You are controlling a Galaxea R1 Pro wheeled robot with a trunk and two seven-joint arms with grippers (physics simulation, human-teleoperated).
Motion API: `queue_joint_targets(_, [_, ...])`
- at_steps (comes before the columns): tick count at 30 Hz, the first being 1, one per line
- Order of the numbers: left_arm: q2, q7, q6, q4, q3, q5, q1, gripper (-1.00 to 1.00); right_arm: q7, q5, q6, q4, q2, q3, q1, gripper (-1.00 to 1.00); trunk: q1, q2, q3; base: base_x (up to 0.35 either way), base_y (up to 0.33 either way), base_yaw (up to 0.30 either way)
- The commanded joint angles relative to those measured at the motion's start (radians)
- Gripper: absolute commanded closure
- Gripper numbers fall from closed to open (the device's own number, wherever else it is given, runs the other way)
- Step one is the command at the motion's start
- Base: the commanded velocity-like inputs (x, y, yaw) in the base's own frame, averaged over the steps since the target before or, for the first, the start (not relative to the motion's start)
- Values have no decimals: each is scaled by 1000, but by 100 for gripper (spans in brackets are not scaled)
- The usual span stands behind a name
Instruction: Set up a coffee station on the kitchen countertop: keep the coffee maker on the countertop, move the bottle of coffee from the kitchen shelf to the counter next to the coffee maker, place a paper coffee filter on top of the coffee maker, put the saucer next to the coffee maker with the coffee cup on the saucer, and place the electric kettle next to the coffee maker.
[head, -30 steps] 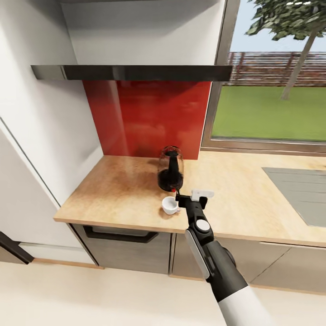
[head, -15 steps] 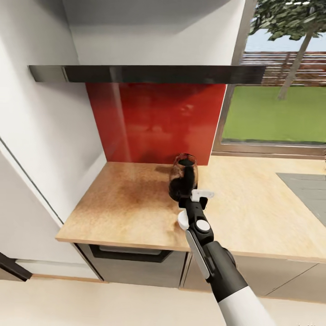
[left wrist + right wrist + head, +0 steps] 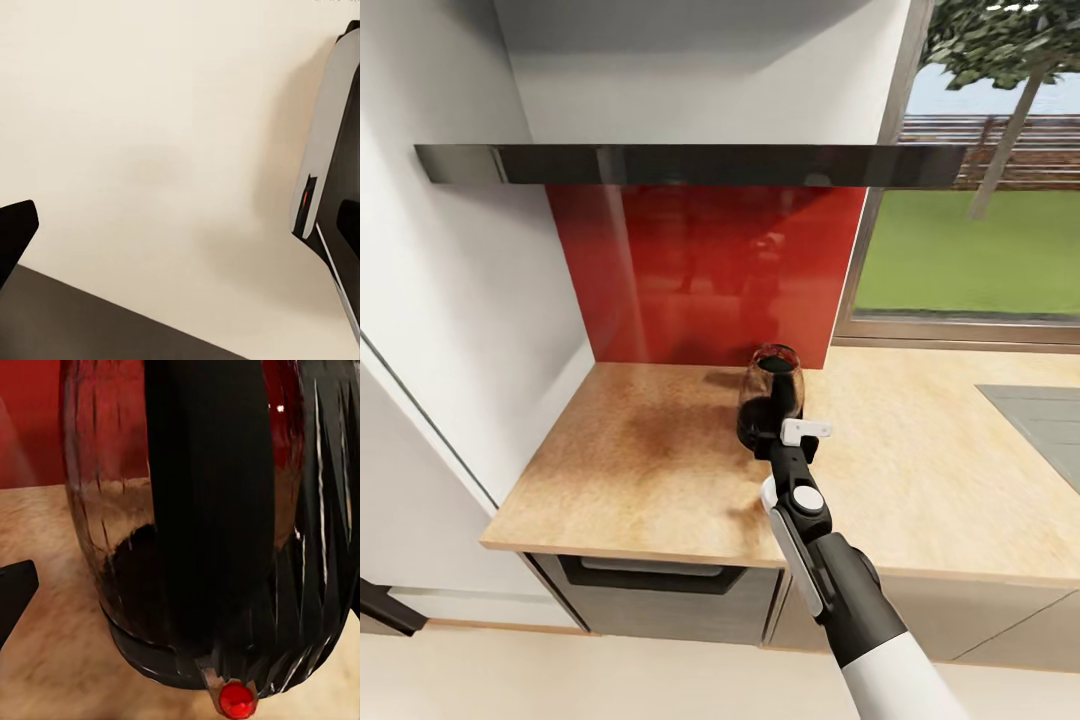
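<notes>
the view has swung left since a second ago, and the small white coffee cup [image 3: 766, 491] now hides mostly behind the right claw [image 3: 785, 442]. this claw is at the squat dark glass electric kettle [image 3: 768, 403]; its grip i cannot tell. the beige wooden countertop [image 3: 640, 460] leaves wide room left.

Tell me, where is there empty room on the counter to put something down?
Bare countertop stretches between the white wall and the electric kettle. More lies between the kettle and the sink, below the window. It is crowded right before the kettle, where the right gripper and coffee cup sit.
</notes>
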Motion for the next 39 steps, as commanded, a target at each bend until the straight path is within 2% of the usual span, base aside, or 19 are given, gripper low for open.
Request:
queue_joint_targets(1, [0,3,-4,2,7,-11,-1,-100,-7,-11,2,-1,0,1,-1,-100,1,-2,-2,38,0,0])
queue_joint_targets(21, [-2,2,-4,2,7,-11,-1,-100,-6,-11,2,-8,0,0,-1,-100,1,-2,-2,13,0,0])
queue_joint_targets(22, [-2,2,-4,2,7,-11,-1,-100,-6,-11,2,-7,0,0,-1,100,1,-2,-2,139,0,0])
queue_joint_targets(39, [0,3,-4,6,7,-12,0,-100,-6,-11,2,-7,0,-1,-1,100,1,-2,-2,22,0,0])
